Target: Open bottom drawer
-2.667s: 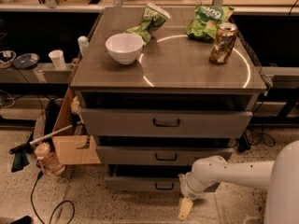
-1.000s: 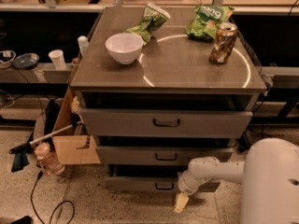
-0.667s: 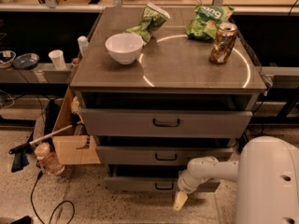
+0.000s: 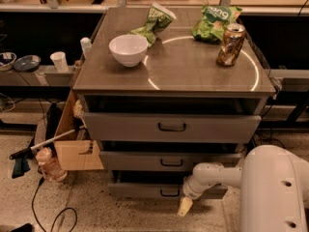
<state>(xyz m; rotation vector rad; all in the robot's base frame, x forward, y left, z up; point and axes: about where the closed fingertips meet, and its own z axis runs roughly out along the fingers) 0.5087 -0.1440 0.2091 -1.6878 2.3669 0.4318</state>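
The bottom drawer [image 4: 140,190] is the lowest and narrowest of three grey cabinet fronts, low in the camera view, with a small black handle [image 4: 169,193]. Its front stands slightly forward of the cabinet base. My white arm [image 4: 217,174] reaches in from the lower right. My gripper [image 4: 185,206] hangs just right of the handle and a little below it, its cream tip pointing at the floor. It does not hold the handle.
The middle drawer [image 4: 169,160] and top drawer [image 4: 171,127] stick out above. On the cabinet top sit a white bowl [image 4: 128,50], two green chip bags and a can [image 4: 230,44]. A cardboard box [image 4: 77,146], a bottle and cables lie at left on the floor.
The gripper has shifted slightly left, toward the bottom drawer's handle, since the earliest frame. The drawers look unmoved.
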